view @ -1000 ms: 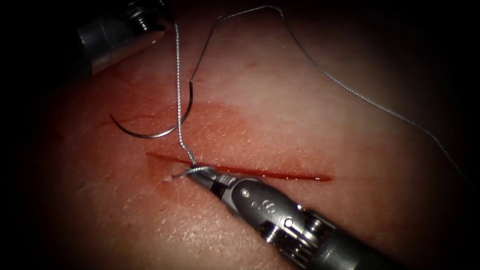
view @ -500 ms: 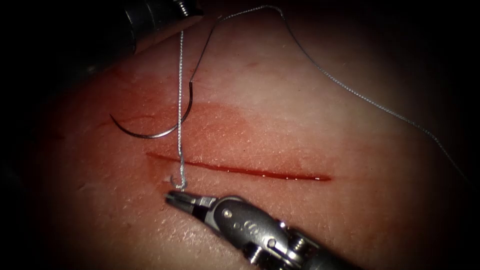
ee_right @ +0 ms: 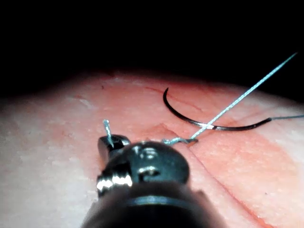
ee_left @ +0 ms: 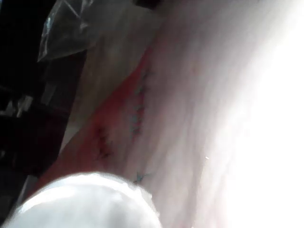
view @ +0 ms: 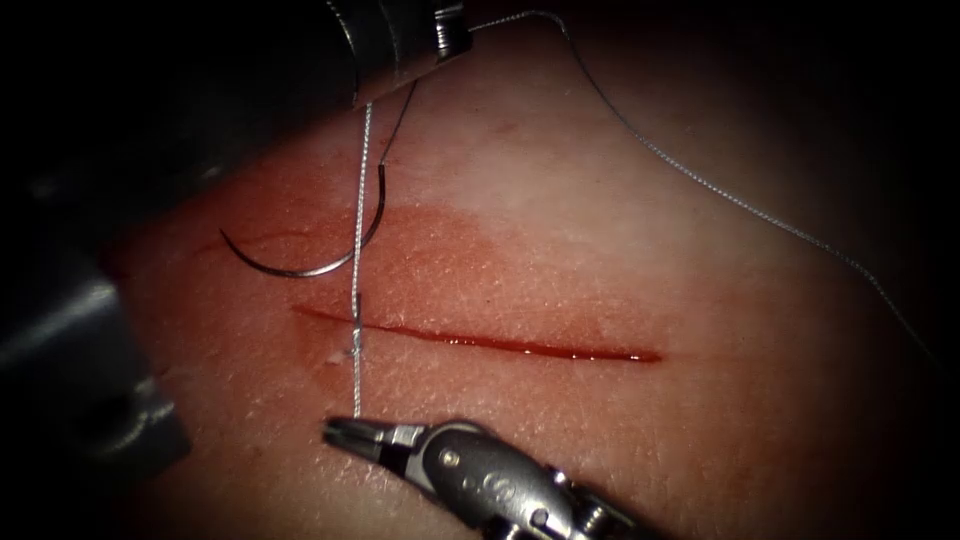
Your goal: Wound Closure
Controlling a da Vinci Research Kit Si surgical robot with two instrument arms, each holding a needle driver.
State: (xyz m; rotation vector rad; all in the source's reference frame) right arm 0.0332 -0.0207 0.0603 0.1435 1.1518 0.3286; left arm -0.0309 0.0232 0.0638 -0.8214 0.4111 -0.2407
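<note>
The curved needle (view: 300, 268) lies free on the tissue (view: 600, 250), just beyond the left end of the cut (view: 500, 345), held by neither tool. My left tool (view: 385, 85) is at the far edge, shut on the thread (view: 360, 200), which runs taut down to a knot (view: 355, 340) at the cut's left end. A short tail continues from the knot to my right tool (view: 332, 430), shut on the thread's end just in front of the cut. In the right wrist view the tail sticks out of the right tool (ee_right: 110, 142), and the needle (ee_right: 199, 121) lies behind the knot (ee_right: 178, 140).
From the needle's rear end the long thread (view: 700, 180) loops up past the left tool and trails off to the right across the tissue. Red fluid (view: 430, 250) stains the skin around the cut. The left wrist view has small dark marks (ee_left: 137, 109) on pale tissue.
My right tool has drawn back from the cut toward the front, with the thread's end in it. The left tool has moved right along the far edge. The thread between them has straightened.
</note>
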